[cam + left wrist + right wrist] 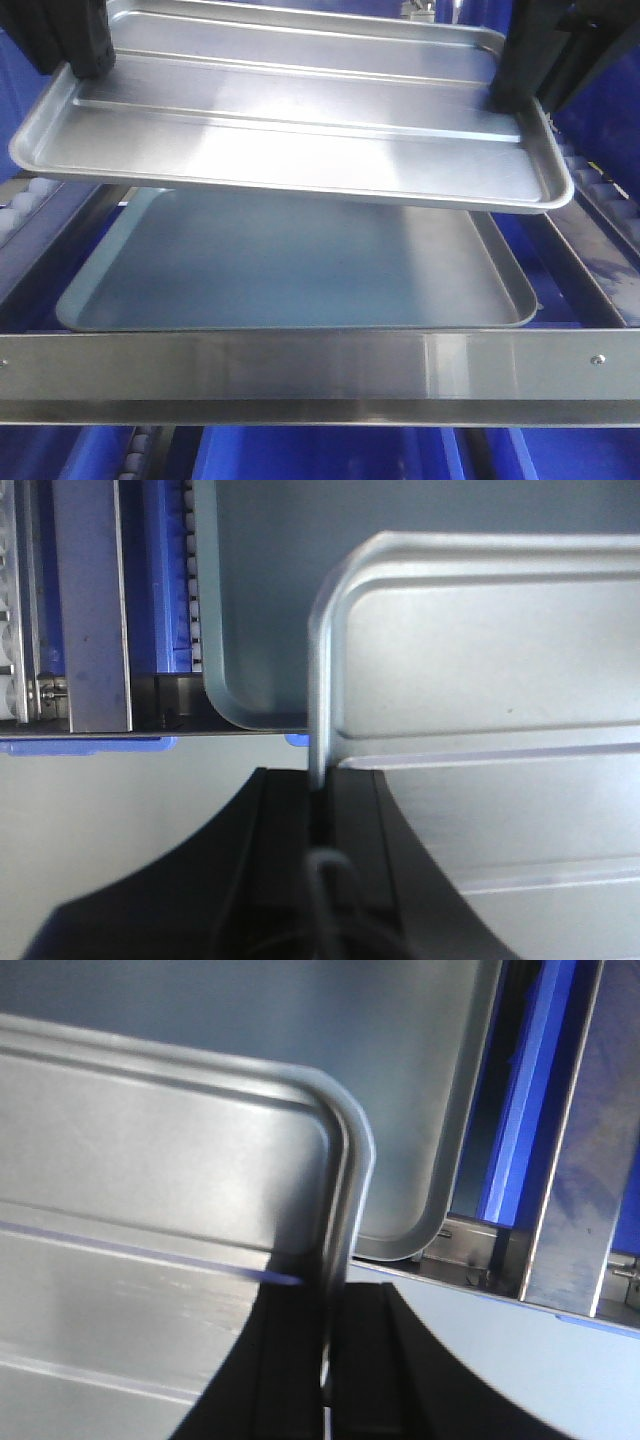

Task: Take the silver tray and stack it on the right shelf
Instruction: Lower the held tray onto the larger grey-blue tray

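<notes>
Counting trays: two. Silver tray (300,140) fills the upper half of the front view, held in the air and slightly tilted, its two long ridges running left to right. Dull grey tray (300,270) lies directly below it at mid-frame, flat on the shelf (450,365), apart from the silver one

Grippers: two, both black. Left gripper (90,62) at upper left, pressed together on the silver tray's left rim; in the left wrist view the rim edge runs into the slit between the jaws. Right gripper (508,92) at upper right, pinching the right rim the same way, as the right wrist view also shows

Shelf: one wide brushed-steel front bar (200,365) across the lower frame, with one rivet (597,358) plain near its right end. White rollers (590,185) in two lanes, one at each side edge

Blue bins (320,455) sit along the bottom edge under the bar, with more blue at upper right. Pale flat surface (100,820) at lower left of the left wrist view
</notes>
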`<state>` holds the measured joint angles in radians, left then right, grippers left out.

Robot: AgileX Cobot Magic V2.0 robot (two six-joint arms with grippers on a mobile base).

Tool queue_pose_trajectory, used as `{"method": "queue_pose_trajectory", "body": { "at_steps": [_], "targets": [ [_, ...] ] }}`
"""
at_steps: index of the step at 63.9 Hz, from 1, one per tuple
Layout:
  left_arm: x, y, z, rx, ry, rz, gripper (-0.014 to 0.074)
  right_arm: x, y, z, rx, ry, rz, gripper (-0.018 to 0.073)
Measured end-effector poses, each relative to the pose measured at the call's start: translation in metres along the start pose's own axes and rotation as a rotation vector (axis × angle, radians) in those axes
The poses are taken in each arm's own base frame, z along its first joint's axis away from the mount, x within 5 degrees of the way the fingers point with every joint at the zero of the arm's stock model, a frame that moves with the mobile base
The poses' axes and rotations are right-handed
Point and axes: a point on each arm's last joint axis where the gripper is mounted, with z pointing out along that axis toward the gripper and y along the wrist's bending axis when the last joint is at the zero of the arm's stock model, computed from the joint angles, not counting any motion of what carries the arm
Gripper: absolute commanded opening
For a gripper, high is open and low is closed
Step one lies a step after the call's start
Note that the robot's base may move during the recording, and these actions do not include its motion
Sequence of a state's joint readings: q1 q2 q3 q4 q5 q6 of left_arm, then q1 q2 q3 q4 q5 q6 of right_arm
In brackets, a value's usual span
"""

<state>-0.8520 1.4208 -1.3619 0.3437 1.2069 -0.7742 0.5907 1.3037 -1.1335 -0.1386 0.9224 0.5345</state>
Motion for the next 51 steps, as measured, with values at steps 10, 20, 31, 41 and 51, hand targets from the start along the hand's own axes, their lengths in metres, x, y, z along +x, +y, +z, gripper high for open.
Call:
{"method": "queue_pose_trajectory", "body": {
  "at_steps": [10,20,31,41,51],
  "targets": [
    [0.0,0.0,0.0,0.0,0.0,0.0,-0.0093,0.0,0.0,0.0,0.0,0.0,0.0,0.0057],
    [-0.001,0.0,0.0,0.005,-0.007,0.001,-0.0093,-0.001,0.0,0.0,0.0,-0.007,-0.002,0.0057],
    [-0.002,-0.001,0.0,0.006,-0.02,0.004,-0.0093,-0.001,0.0,0.0,-0.001,-0.014,-0.004,0.0057],
    [-0.005,-0.001,0.0,0.015,-0.054,0.014,-0.0093,-0.003,0.0,-0.001,0.006,-0.027,-0.035,0.0057],
    [-0.014,0.003,0.002,0.03,-0.105,0.019,-0.0093,-0.015,-0.002,-0.007,0.012,-0.062,-0.057,0.0057]
  ]
}}
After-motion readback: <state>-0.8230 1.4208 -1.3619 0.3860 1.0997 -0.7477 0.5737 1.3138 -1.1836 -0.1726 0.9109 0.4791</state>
